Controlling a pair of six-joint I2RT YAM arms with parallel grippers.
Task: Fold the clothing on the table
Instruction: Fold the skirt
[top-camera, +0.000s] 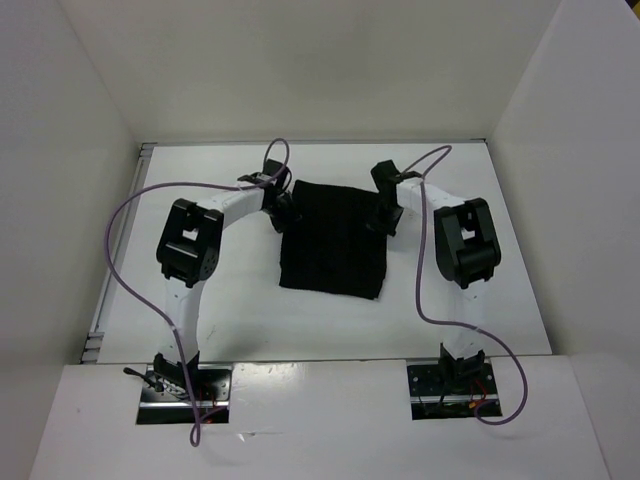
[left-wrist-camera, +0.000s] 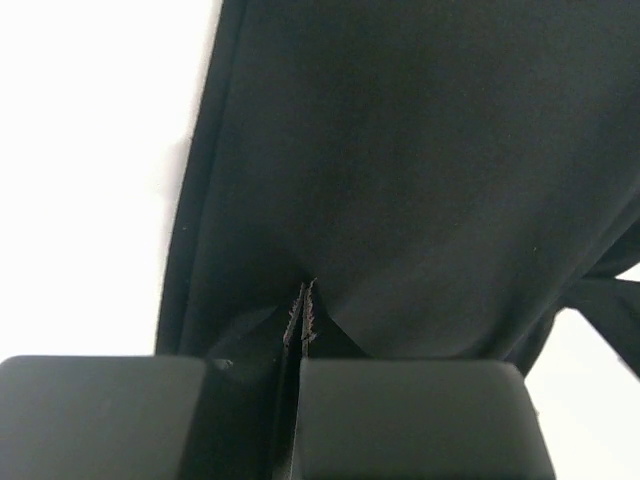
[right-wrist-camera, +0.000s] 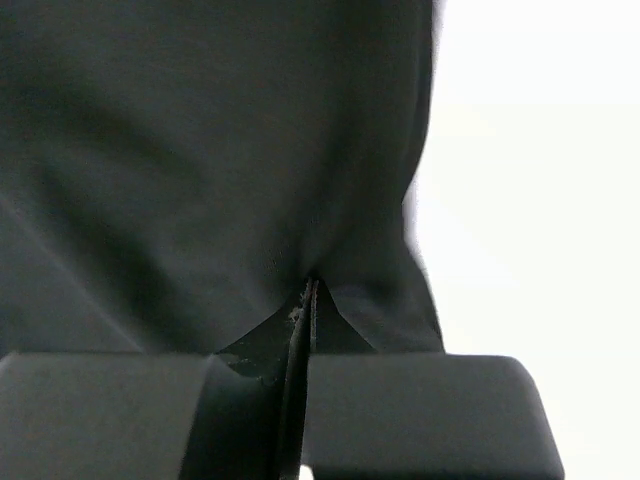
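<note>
The black clothing (top-camera: 333, 240) lies spread out around the middle of the white table (top-camera: 240, 320), a little toward the far side. It is roughly square, with a small flap sticking out at one edge. The left gripper (top-camera: 281, 212) is clamped on its far-left edge and the right gripper (top-camera: 383, 215) on its far-right edge, and the fabric puckers at both pinched fingertips. A purple cable (top-camera: 115, 240) loops along each arm.

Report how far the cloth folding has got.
Done: the left gripper and right gripper are at the left and right sides of the clothing. In hand: each is shut on a pinch of fabric. Left: the fold itself; the clothing lies spread out on the table.
</note>
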